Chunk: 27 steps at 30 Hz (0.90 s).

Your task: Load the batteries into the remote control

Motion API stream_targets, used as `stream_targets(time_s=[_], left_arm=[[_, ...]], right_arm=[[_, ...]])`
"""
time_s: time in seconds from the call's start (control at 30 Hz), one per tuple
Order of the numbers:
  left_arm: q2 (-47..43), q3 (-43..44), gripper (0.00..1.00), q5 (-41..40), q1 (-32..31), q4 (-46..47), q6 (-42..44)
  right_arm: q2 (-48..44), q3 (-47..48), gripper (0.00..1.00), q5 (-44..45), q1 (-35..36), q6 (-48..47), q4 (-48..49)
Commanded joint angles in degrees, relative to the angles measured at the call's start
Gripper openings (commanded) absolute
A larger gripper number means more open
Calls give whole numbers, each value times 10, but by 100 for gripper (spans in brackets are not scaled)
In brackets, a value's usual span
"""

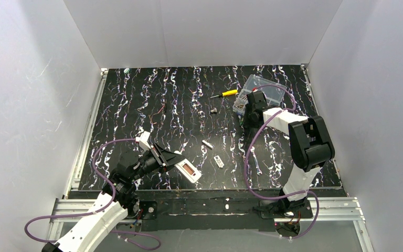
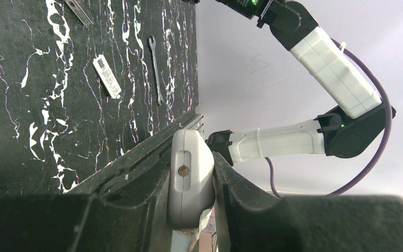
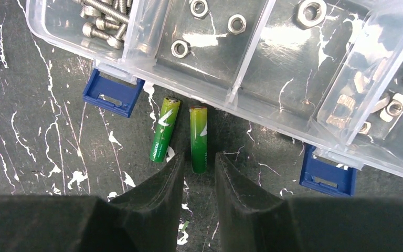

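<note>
Two green batteries lie side by side on the black mat against the clear organizer box: the left battery (image 3: 164,129) and the right battery (image 3: 198,139). My right gripper (image 3: 199,161) is open just above the mat, and the near end of the right battery lies between its fingertips without touching them. In the top view the right gripper (image 1: 249,114) hides most of both batteries. My left gripper (image 1: 160,157) is shut on the white remote control (image 1: 189,170), holding it near the front left. In the left wrist view the remote (image 2: 190,176) sits edge-on between the jaws.
The clear organizer box (image 1: 264,90) holds screws and nuts and has blue latches (image 3: 113,93). A yellow screwdriver (image 1: 224,94), a small white stick (image 1: 207,143), a flat cover piece (image 1: 219,161) and a small wrench (image 2: 156,68) lie on the mat.
</note>
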Motion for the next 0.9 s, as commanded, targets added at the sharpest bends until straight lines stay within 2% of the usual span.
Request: stream_targets(time_s=[0.0,0.23,0.47,0.57,0.7,0.87], left_arm=[[-1,6,0,14,-3,36,-2],[-1,7,0,13,-3,33,-1],[-3,4,0,14,-3,33,-1],[-2,3,0,13,-3,35,-1],[-2,1,0,14,-3,39,-3],[-10,0,0,10,-3,29,-2]], right_arm=[[17,20,34,15,-3,-5,5],[24,26,26,14,-3,-14,-3],[6,11,24,9,-3,-24,-8],[-4,7,17,2,-3,-28,-12],[-38,-11,5,-17,-3,-34,-7],[-131,-54,1,-45,-3,-44,-6]])
